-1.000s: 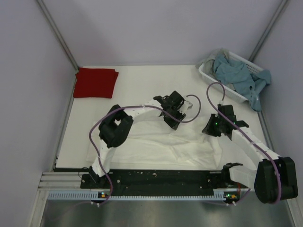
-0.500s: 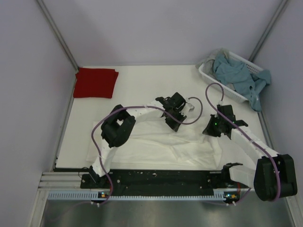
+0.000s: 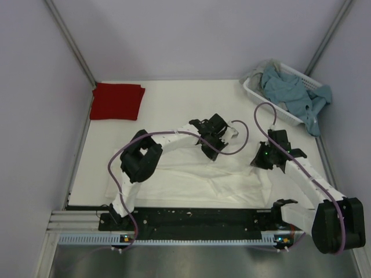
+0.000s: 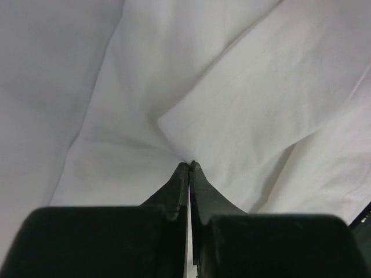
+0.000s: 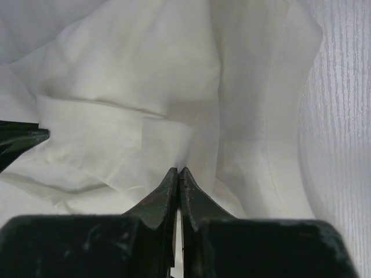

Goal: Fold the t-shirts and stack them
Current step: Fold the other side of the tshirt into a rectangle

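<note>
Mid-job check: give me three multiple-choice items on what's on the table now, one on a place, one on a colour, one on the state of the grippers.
1. Where does the folded dark red t-shirt lie?
A. At the far left corner of the table
B. At the near edge, between the arm bases
C. Under the right arm

2. What colour is the cloth in the white basket?
A. Yellow
B. Black
C. Grey-blue

3. How do the left gripper and the right gripper stand?
A. Both wide open above the cloth
B. Both shut on the white t-shirt
C. Left shut, right open

Answers:
1 A: the top view shows it by the far left corner, clear of both arms.
2 C: grey-blue fabric spills over the rim.
3 B: each wrist view shows fingertips together with white cloth pinched at the tip.
</note>
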